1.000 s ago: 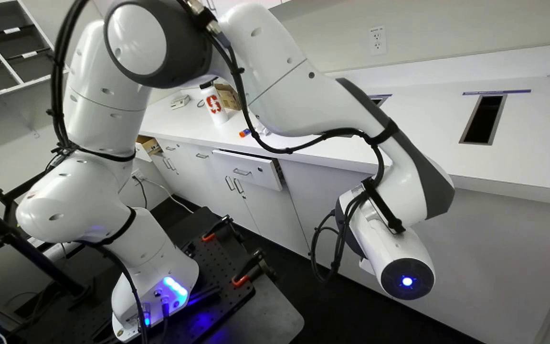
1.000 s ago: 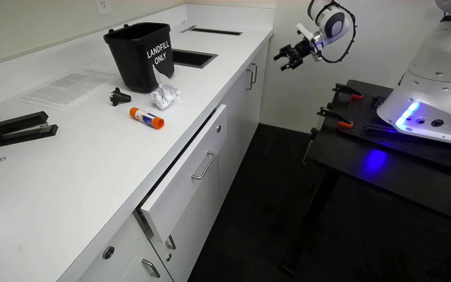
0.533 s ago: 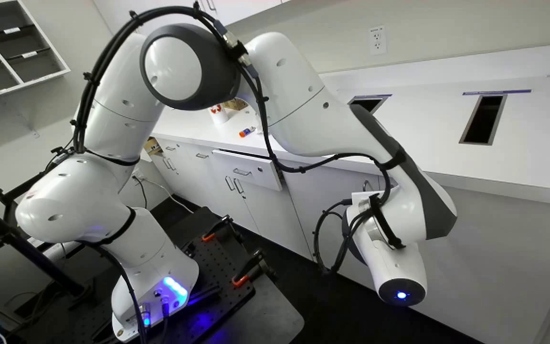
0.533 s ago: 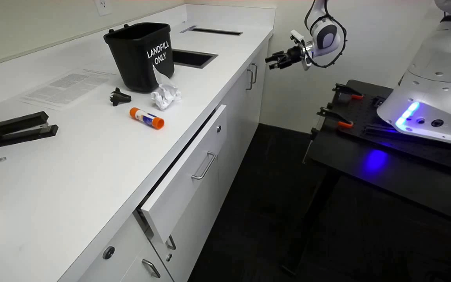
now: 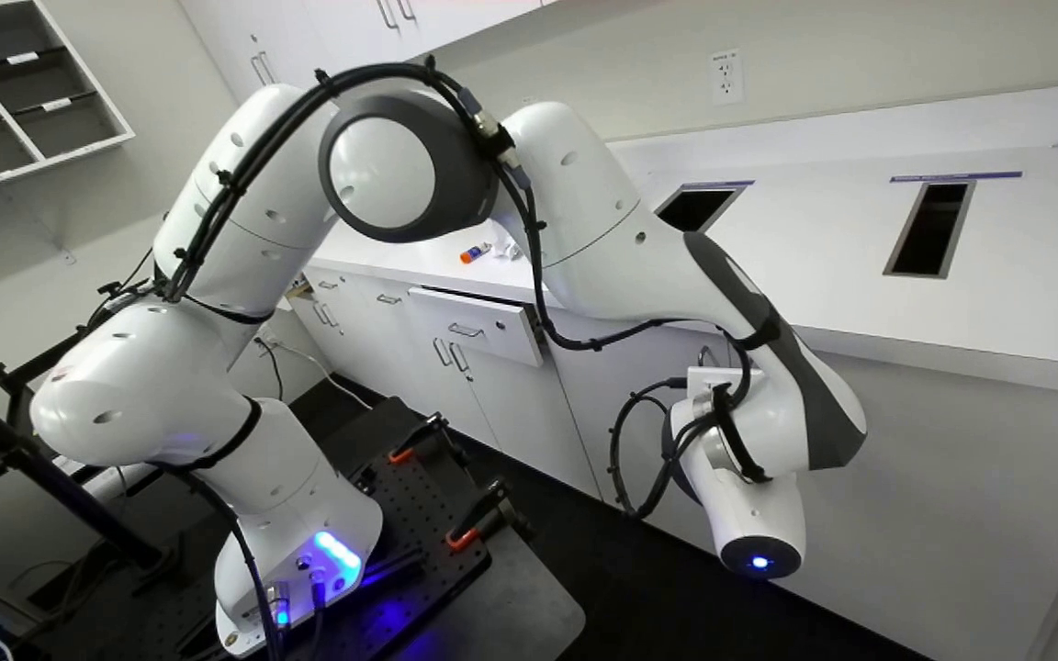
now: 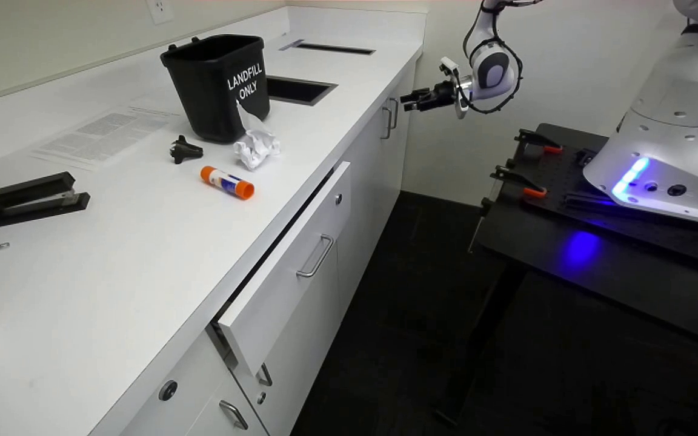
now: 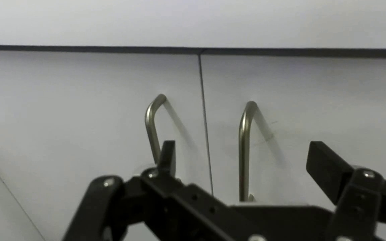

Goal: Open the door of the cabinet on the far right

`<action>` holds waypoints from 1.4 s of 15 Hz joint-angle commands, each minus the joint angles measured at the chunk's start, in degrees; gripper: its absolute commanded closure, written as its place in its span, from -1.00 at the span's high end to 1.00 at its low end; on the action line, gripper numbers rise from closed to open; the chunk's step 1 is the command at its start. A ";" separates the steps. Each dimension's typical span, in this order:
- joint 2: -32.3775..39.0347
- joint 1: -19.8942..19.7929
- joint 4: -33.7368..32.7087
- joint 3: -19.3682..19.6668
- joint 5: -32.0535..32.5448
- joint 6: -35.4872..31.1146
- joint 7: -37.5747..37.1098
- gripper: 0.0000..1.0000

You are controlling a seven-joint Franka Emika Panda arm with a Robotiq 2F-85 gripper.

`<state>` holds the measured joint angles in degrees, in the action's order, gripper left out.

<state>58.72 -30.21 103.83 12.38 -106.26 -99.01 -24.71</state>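
Observation:
The door [image 7: 327,100] [image 5: 951,496] is the right one of two flat white fronts under the counter edge, and it is closed. It also shows in an exterior view, partly behind the arm. Its silver bar handle [image 7: 244,150] stands upright near its left edge. The white cabinet [image 6: 379,157] shows its two handles at the far end. My gripper [image 7: 241,147] is open and faces the doors. In the wrist view the right handle appears between the fingertips, apart from both. The left finger covers the lower part of the left door's handle [image 7: 152,130]. The cabinet interior is hidden.
A drawer [image 6: 288,266] nearer along the row stands partly open. On the counter are a black bin [image 6: 216,85], crumpled paper [image 6: 257,148], a glue stick [image 6: 228,183] and a stapler [image 6: 16,203]. The black robot table [image 6: 567,266] stands opposite the cabinets.
The arm has reached forward and turned, bringing the gripper toward the far cabinet handles and to a more level pose. The gripper stays open. The door and the drawer have not moved.

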 commanded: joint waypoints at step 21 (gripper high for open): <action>4.61 2.17 -6.46 -0.49 -1.76 -0.38 -1.97 -1.00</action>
<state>63.13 -28.65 98.11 12.07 -107.48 -99.09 -24.92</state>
